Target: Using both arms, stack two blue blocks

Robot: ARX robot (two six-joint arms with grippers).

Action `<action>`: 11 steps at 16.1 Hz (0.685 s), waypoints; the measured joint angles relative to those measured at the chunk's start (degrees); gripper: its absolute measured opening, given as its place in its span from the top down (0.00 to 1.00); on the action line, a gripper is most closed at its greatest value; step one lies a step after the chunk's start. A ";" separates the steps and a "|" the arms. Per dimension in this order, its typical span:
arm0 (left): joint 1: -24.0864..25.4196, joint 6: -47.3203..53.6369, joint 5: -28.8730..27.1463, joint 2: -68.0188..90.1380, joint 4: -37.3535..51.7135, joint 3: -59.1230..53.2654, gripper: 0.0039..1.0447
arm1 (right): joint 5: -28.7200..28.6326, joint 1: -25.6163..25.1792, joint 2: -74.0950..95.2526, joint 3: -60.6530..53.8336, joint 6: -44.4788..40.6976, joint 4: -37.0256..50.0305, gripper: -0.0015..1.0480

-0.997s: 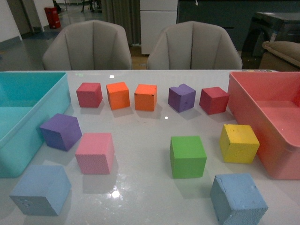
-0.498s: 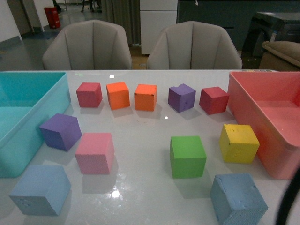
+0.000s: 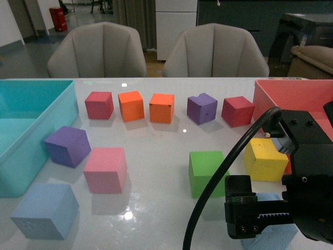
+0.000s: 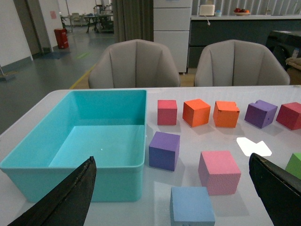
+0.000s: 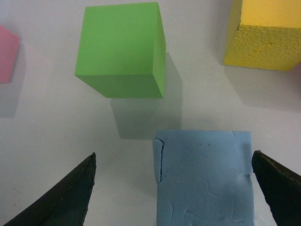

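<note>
One pale blue block [image 3: 44,211] sits at the table's near left, and in the left wrist view this blue block [image 4: 190,205] lies well below and beyond my open left gripper [image 4: 171,156], seen between its spread fingers and apart from them. The other blue block [image 3: 271,240] at the near right is mostly hidden under my right arm [image 3: 296,192]. In the right wrist view that block [image 5: 204,179], creased on top, lies between the fingers of my open right gripper [image 5: 174,153], which touch nothing.
A turquoise bin [image 3: 21,135] stands at the left and a pink bin [image 3: 291,96] at the right. Near the blocks are a purple cube [image 3: 66,146], pink cube [image 3: 105,169], green cube [image 3: 205,166] and yellow cube [image 3: 265,159]. Several cubes line the back.
My right arm has come into the front view from the lower right and now covers most of the right blue block. No block has moved.
</note>
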 joint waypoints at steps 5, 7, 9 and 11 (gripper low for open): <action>0.00 0.00 0.00 0.00 0.00 -0.02 0.06 | 0.57 -0.07 3.87 0.20 0.44 1.18 0.06; 0.00 0.00 -0.02 0.00 0.00 -0.02 0.06 | 0.66 -0.11 6.25 0.42 0.50 2.80 0.06; 0.00 0.00 0.00 0.00 0.00 -0.02 0.06 | 0.48 -0.46 9.53 0.50 0.61 4.13 0.06; 0.00 0.00 0.00 0.00 0.00 -0.02 0.06 | 0.35 -0.48 11.34 0.50 1.11 5.42 0.06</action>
